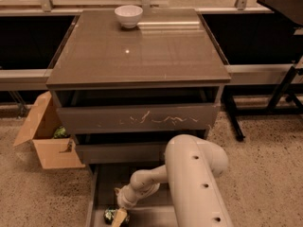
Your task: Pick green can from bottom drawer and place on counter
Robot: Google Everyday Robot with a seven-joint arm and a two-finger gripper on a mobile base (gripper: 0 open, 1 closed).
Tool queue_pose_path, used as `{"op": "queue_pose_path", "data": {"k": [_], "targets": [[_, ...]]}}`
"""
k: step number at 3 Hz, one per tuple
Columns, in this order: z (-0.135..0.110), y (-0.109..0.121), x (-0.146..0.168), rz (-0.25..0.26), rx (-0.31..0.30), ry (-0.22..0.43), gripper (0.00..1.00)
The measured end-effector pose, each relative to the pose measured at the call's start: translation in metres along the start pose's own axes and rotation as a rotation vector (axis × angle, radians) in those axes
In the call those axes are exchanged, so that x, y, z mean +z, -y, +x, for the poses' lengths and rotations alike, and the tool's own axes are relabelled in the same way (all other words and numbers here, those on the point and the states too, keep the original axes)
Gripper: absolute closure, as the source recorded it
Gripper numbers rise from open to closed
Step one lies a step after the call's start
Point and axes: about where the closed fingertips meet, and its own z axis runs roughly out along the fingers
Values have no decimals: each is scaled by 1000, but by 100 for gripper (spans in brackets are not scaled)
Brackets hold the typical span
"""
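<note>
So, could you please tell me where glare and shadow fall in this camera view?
In the camera view, the counter carries a pale glare band near the white bowl and a small bright spot further forward; the bottom drawer lies in dim shadow, where the claw sits beside the green can at the frame's lower edge.

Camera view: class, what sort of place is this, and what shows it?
Probably a lab or test area, not a home: speckled hard floor, an open cardboard box standing on it, and a robot arm whose end effector is in the bottom drawer by the green can.
</note>
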Motion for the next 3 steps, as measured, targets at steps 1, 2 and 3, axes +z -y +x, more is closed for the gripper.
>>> {"op": "queue_pose_path", "data": {"k": [1, 2, 3], "targets": [[4, 4, 19, -10, 3, -20, 0], [11, 10, 30, -6, 14, -31, 0], [19, 13, 40, -4, 27, -46, 0]]}}
